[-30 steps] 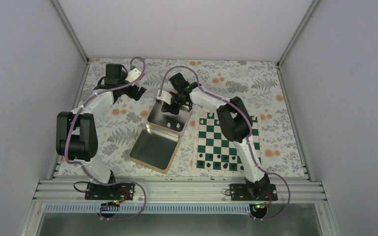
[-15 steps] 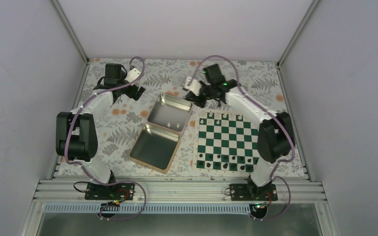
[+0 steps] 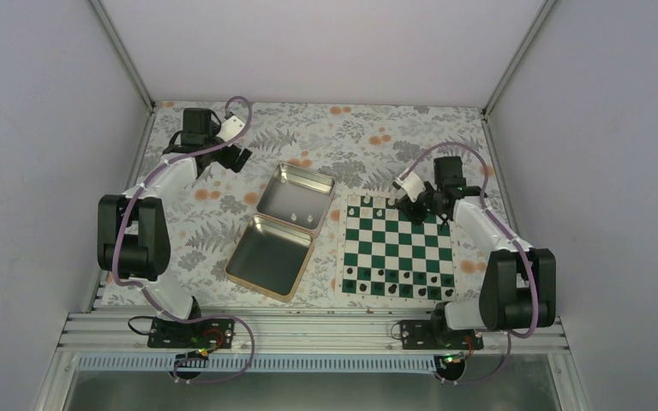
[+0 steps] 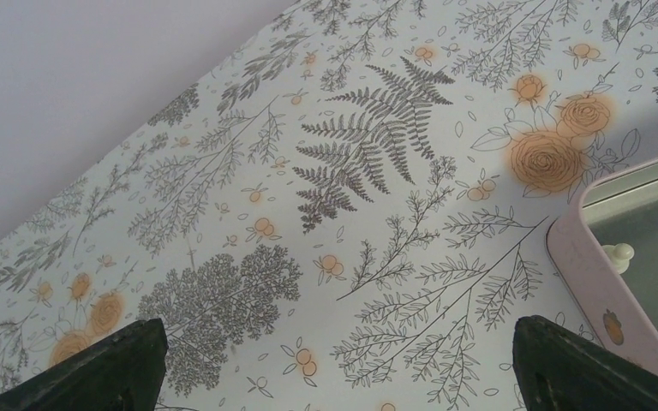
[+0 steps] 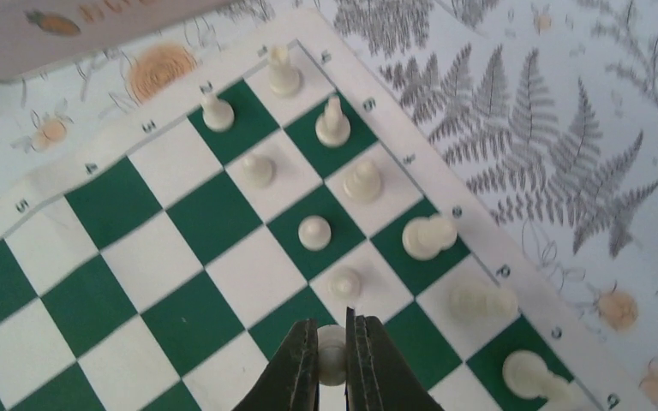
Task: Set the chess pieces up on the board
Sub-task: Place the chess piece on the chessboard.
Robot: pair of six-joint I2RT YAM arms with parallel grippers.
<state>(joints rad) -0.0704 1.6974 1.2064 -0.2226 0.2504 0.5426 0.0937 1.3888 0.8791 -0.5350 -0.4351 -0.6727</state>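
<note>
The right gripper [image 5: 332, 342] is pinched shut on a cream-white pawn [image 5: 331, 336], held low over the chessboard [image 5: 180, 223] in its part nearest the table's far right corner. The other cream-white pieces [image 5: 314, 232] stand in two loose rows along the board's far edge. Those by the border all stand upright [image 5: 482, 300].

To place this pawn well, it should go straight down onto the middle of a free square in the pawn row. Another pawn [image 5: 345, 282] stands just beyond the fingertips, so the descent needs to stay clear of it. The jaws should part only a little, and only once the base sits flat. A vertical lift afterwards would spare the neighbours.

The right arm is folded, with its elbow near the table's right edge and its wrist pitched down over the board. The left arm reaches along the left edge toward the far left corner. The left gripper [image 4: 343, 377] is spread wide and holds nothing, over the flowered cloth [image 4: 368, 163] beside the open tin [image 4: 595, 282], where a cream piece [image 4: 619, 253] remains.
</note>
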